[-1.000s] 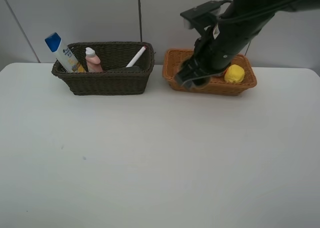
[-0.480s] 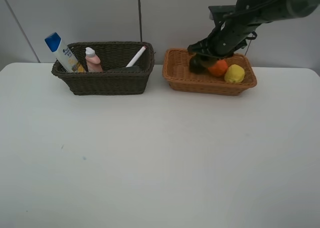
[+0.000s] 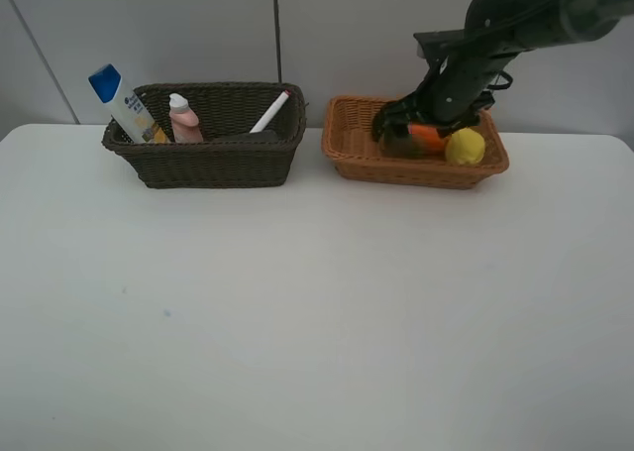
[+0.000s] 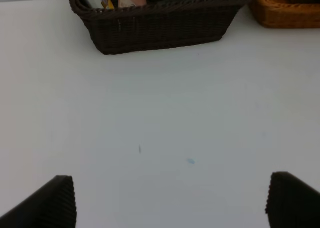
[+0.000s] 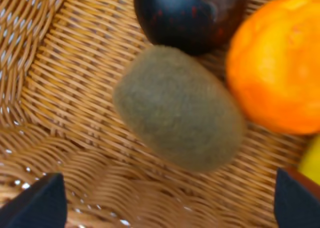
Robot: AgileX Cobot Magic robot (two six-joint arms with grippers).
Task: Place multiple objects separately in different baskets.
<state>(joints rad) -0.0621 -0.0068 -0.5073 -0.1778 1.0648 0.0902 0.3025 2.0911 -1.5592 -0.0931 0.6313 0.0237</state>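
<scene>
My right gripper (image 3: 421, 122) hangs open inside the orange-tan basket (image 3: 369, 164). In the right wrist view the brown kiwi (image 5: 179, 107) lies loose on the weave between the open fingertips (image 5: 36, 202), beside the dark mangosteen (image 5: 190, 15), the orange (image 5: 277, 62) and a sliver of the lemon (image 5: 312, 162). The lemon (image 3: 465, 147) sits at that basket's right end. The dark brown basket (image 3: 203, 164) holds the shampoo bottle (image 3: 121, 102), the pink bottle (image 3: 183, 119) and the white marker (image 3: 270, 112). My left gripper (image 4: 170, 200) is open over bare table, short of the dark basket (image 4: 160, 25).
The two baskets stand side by side at the back of the white table (image 3: 317, 312), close to the wall. A corner of the orange-tan basket (image 4: 285, 15) shows in the left wrist view. The left arm is out of the high view.
The right gripper moved from the tan basket's front left down and over its middle, then opened. The kiwi has left its grip and lies in the basket.
</scene>
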